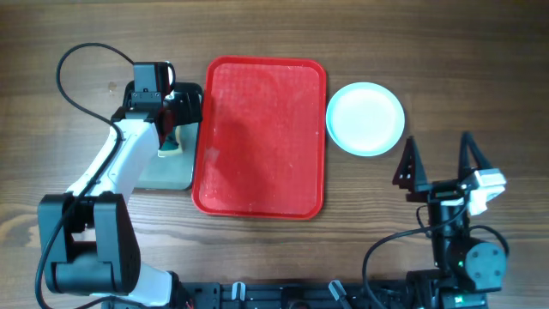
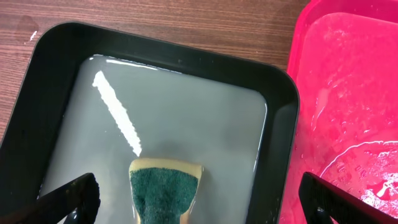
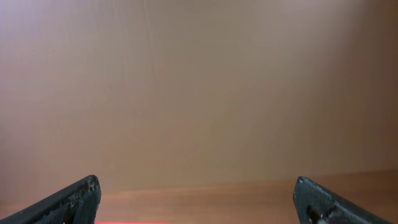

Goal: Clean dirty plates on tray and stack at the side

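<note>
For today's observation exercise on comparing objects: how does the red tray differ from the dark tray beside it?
The red tray is bright red; the dark tray is blackish grey. The red tray is clearly larger than the dark tray. The dark tray holds cloudy water and a sponge; the red tray is merely wet, with nothing on it. Both are rectangular with rounded corners and raised rims.

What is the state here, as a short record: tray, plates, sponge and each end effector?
tray: red, wet, no plates on it
plates: off the tray, beside its right edge; count unclear from above
sponge: in a dark basin of cloudy water, left of the tray
left end effector: open, over the sponge, not gripping
right end effector: open, empty, apart from the plates
</note>
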